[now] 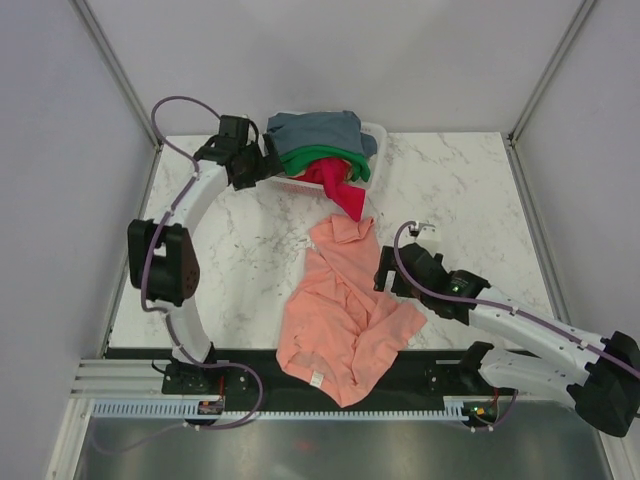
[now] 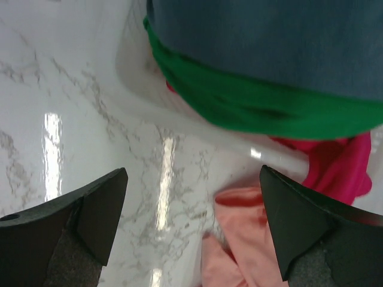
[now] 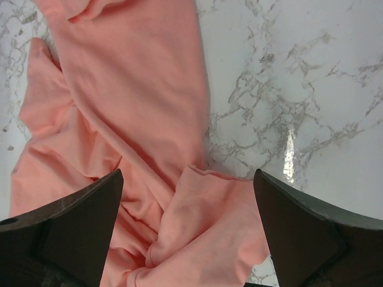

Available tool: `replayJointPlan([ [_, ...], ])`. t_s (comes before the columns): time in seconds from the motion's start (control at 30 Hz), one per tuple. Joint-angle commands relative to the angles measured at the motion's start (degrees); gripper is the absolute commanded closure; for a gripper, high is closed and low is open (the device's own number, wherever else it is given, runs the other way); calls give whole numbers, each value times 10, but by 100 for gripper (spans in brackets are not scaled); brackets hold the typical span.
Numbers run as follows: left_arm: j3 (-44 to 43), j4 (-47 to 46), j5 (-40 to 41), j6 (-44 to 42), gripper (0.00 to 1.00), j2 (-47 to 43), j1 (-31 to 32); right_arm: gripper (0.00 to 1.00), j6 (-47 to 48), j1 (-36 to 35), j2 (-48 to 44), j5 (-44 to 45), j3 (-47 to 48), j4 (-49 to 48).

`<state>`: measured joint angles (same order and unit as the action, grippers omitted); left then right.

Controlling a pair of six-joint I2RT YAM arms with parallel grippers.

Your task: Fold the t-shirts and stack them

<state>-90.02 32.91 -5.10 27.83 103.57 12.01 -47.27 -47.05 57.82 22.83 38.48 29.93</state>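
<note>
A salmon-pink t-shirt (image 1: 340,310) lies crumpled on the marble table, reaching over the near edge. It also shows in the right wrist view (image 3: 137,119) and in the left wrist view (image 2: 251,239). A grey-blue shirt (image 1: 315,128), a green shirt (image 1: 318,158) and a red shirt (image 1: 345,188) are piled in the white basket (image 1: 375,135), the red one hanging over its rim. My left gripper (image 1: 262,166) is open and empty beside the basket's left end. My right gripper (image 1: 383,272) is open and empty above the pink shirt's right side.
The basket's rim shows in the left wrist view (image 2: 197,125), with the green shirt (image 2: 251,101) and grey-blue shirt (image 2: 269,42) above it. Bare marble (image 1: 240,250) lies left of the pink shirt. Grey walls enclose the table.
</note>
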Motion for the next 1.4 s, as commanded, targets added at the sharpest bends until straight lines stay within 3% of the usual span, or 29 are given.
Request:
replayJointPlan([
  [0.0,-123,-5,64,8,0,88,-1,2,12,-3,2,-23,10,-52],
  [0.17,-287,72,116,17,2,250,-2,2,28,-4,-18,-35,9,-38],
  [0.23,-346,96,131,24,15,279,-7,2,31,-4,-34,-35,8,-26],
  [0.3,-344,99,144,38,32,291,-13,2,32,-4,-47,-33,7,-18],
  [0.33,-339,101,145,49,35,291,-21,2,32,-4,-52,-33,6,-10],
  [0.43,-294,99,153,65,35,256,-29,2,31,-5,-69,-32,2,3],
  [0.53,-236,60,177,37,22,201,-30,2,31,-4,-83,-34,-7,7],
  [0.73,-224,32,221,-44,16,138,-30,2,31,-4,-75,-43,-17,1],
  [0.93,-203,38,231,-38,24,152,-56,2,30,-5,-75,-48,-26,-8],
  [1.03,-208,39,169,-29,26,188,-73,2,31,-5,-82,-50,-31,-4],
  [1.17,-248,40,96,-35,36,252,-74,2,29,-5,-97,-48,-37,12],
  [1.37,-261,32,76,-44,37,283,-74,2,26,-4,-136,-34,-53,38],
])
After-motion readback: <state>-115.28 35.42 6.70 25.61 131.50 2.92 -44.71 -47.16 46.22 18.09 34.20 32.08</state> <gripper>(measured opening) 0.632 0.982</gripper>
